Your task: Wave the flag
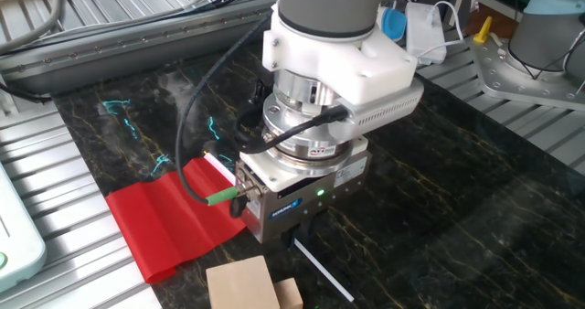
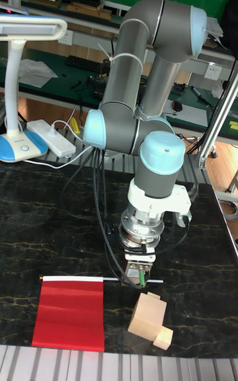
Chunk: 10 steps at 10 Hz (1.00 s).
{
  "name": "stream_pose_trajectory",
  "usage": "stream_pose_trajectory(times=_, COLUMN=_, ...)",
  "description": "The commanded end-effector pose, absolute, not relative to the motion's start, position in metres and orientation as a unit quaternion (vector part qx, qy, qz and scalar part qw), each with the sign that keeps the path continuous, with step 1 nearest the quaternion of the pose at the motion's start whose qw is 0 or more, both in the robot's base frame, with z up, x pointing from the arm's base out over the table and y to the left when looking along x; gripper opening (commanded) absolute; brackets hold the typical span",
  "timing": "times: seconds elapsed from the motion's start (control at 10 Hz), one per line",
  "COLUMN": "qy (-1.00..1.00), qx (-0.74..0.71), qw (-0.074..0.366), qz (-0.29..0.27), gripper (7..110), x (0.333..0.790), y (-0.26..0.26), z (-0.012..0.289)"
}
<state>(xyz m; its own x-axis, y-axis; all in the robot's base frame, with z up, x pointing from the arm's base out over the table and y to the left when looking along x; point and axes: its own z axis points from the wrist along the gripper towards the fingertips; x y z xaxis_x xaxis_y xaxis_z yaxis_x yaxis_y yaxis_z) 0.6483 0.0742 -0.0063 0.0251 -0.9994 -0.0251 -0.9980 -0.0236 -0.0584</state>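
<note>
The red flag (image 1: 174, 218) lies flat on the dark marble table (image 1: 439, 208), its cloth rippled in folds. Its thin white stick (image 1: 324, 272) runs along the cloth's far edge and sticks out past it toward the front right. My gripper (image 1: 300, 234) points straight down over the stick just beyond the cloth's edge. Its body hides the fingers, so their stance around the stick is unclear. From the tall fixed view, the flag (image 2: 69, 315) sits front left and the gripper (image 2: 135, 280) reaches down to the stick's (image 2: 73, 279) line.
Pale wooden blocks (image 1: 242, 286) lie just in front of the gripper, also seen as blocks (image 2: 149, 318) to the right of the flag. Ribbed metal rails (image 1: 55, 163) border the table's left side. A desk lamp (image 2: 20, 143) and power strip (image 2: 53, 137) stand at the back left.
</note>
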Motion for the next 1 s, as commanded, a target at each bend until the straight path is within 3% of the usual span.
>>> stream_pose_trajectory(times=0.0, qy=0.701, qx=-0.713, qw=0.032, qz=-0.013, gripper=22, x=0.6487, y=0.0725, z=-0.0072)
stream_pose_trajectory(times=0.9, qy=0.691, qx=-0.721, qw=0.048, qz=-0.022, gripper=22, x=0.6525, y=0.0798, z=-0.0122)
